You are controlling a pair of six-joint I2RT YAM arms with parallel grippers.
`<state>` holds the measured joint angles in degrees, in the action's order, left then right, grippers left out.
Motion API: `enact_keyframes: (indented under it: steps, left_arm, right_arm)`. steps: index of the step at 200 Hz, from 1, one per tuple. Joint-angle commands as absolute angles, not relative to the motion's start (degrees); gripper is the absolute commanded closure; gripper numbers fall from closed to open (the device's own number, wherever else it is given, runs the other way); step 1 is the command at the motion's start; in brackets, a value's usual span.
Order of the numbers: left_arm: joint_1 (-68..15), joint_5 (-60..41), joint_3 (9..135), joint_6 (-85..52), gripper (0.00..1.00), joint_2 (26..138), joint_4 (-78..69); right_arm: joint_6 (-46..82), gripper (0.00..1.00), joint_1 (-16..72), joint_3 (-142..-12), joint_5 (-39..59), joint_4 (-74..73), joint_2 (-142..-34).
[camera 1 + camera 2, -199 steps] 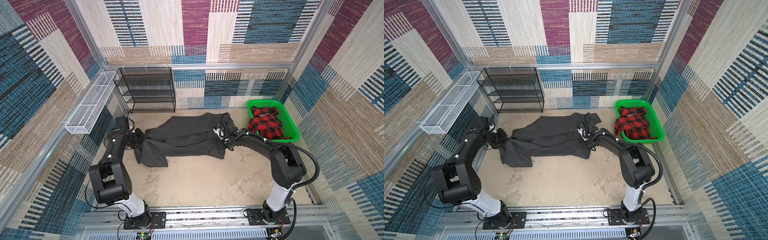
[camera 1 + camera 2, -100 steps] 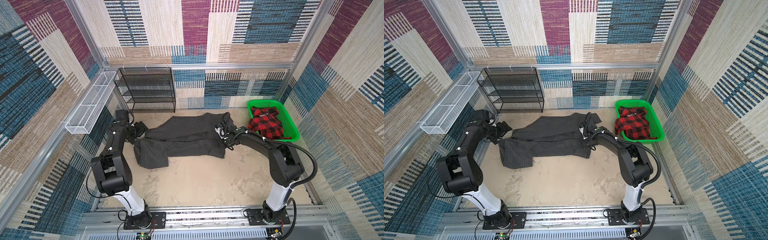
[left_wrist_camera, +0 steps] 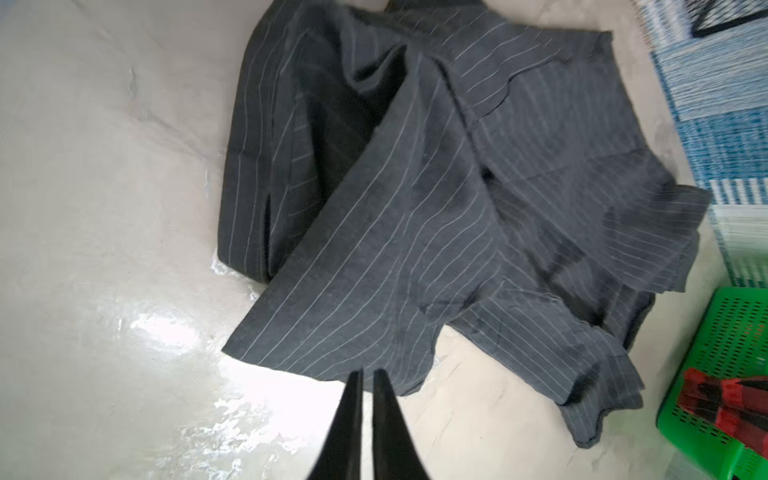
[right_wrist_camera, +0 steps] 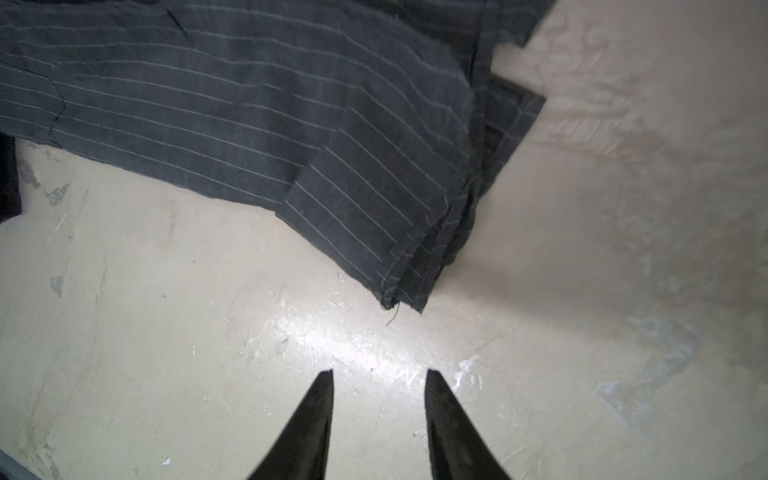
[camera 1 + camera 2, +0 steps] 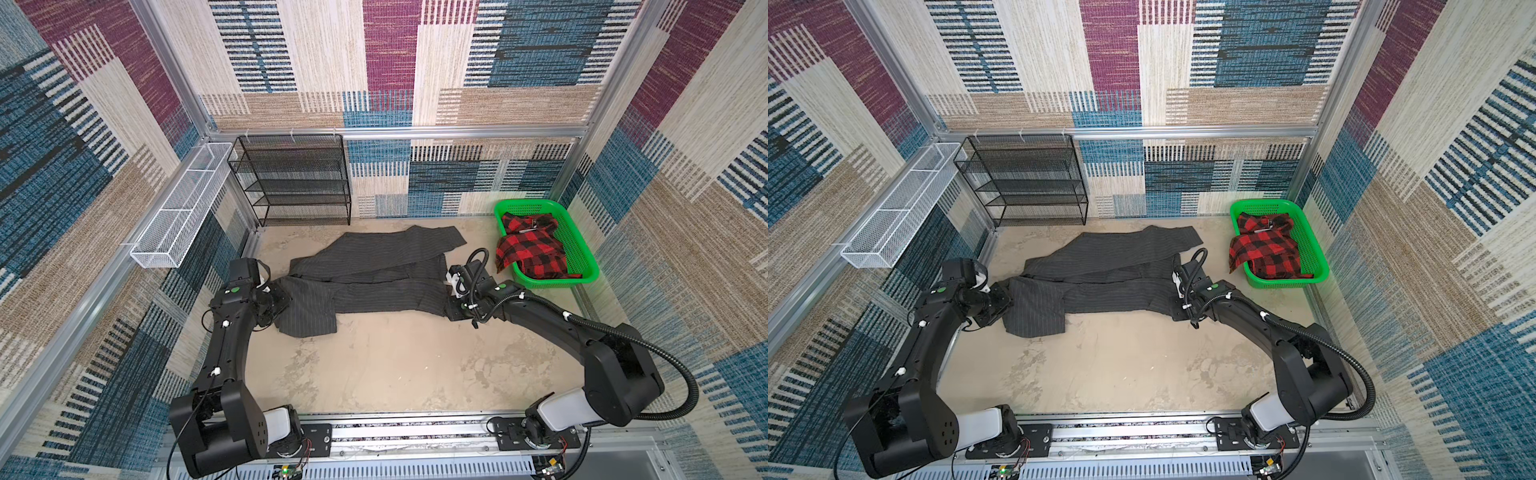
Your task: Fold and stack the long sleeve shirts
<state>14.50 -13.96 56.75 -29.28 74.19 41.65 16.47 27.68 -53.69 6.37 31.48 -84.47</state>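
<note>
blue, maroon, beige patchwork walls; scuffed pale floor, glossy, perhaps damp; black mesh shelf rack at back; white wire tray mounted left

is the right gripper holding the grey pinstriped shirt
No, in the right wrist view the right gripper stands open over the bare table, with a gap between its tips and the nearest corner of the grey pinstriped shirt.
</note>
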Motion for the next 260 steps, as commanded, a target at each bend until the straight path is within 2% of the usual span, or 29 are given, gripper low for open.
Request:
enact_keyframes:
  steps: [1, 5, 59, 117, 224, 260]
  left_arm:
    - [14.5, -15.7, 56.0, -30.6, 0.95, 77.0, 36.9]
    - [14.5, -15.8, 56.0, -30.9, 1.00, 77.9, 36.2]
    - [14.5, -16.8, 56.6, -33.6, 1.00, 86.4, 29.7]
    - [14.5, -16.5, 58.2, -34.3, 1.00, 92.3, 26.9]
    - [14.1, -14.9, 59.7, -34.6, 1.00, 94.8, 26.6]
    - [13.7, -14.6, 60.0, -34.8, 1.00, 95.2, 26.9]
  right_arm:
    - [21.0, 0.63, 28.0, -50.8, 10.4, 23.1, -83.6]
    - [21.1, 0.64, 28.0, -50.5, 10.5, 22.3, -83.7]
    - [21.4, 0.69, 28.0, -49.8, 12.8, 16.5, -87.9]
    - [22.7, 0.71, 28.0, -49.9, 10.7, 16.3, -90.9]
    - [22.8, 0.71, 28.0, -50.0, 8.3, 14.8, -93.0]
    - [22.6, 0.83, 28.0, -50.3, 8.7, 12.8, -94.9]
